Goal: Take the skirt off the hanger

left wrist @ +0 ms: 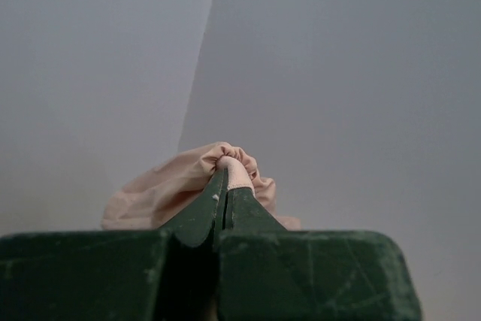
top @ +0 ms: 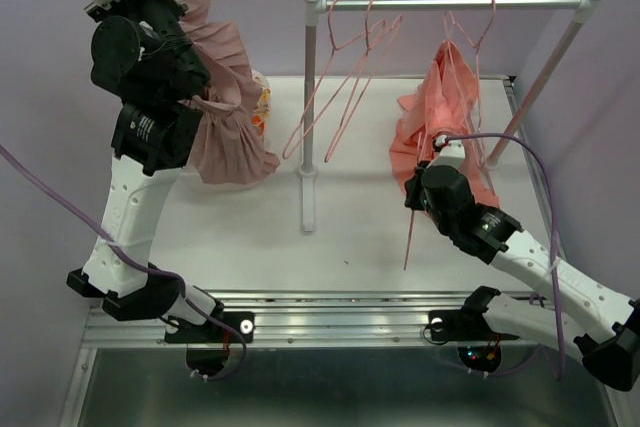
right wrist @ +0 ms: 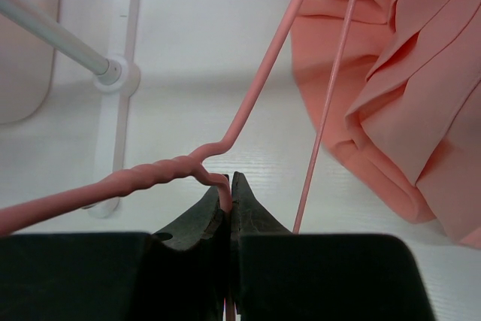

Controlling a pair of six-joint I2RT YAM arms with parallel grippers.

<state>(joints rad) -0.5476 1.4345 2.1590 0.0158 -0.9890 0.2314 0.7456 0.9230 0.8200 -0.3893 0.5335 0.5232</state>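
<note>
To the left of the rack [top: 309, 97], the pink skirt [top: 232, 132] is held aloft by the left gripper [left wrist: 223, 174]. The jaws are pinched together on a bunched fold of the cloth at its top, as the left wrist view shows. The pleats hang down beside the raised arm, well clear of the rack's rail [top: 450, 4]. Whether the hem touches the table [top: 250, 237] cannot be told.

In front of the rack, under the middle of the rail, the hanger [right wrist: 150, 178] is clamped by the right gripper [right wrist: 228, 184]. The jaws are closed on the wire just below its twisted neck. From above, one thin leg of that wire is seen slanting down toward the table in front of the rack. No cloth is seen on this hanger.

A coral skirt [top: 425, 122] hangs from the right part of the rail, just behind the right gripper, with its pleats draped to the table. Two empty hangers [top: 345, 77] are hooked on the left part of the rail, beside the rack's near post.
</note>
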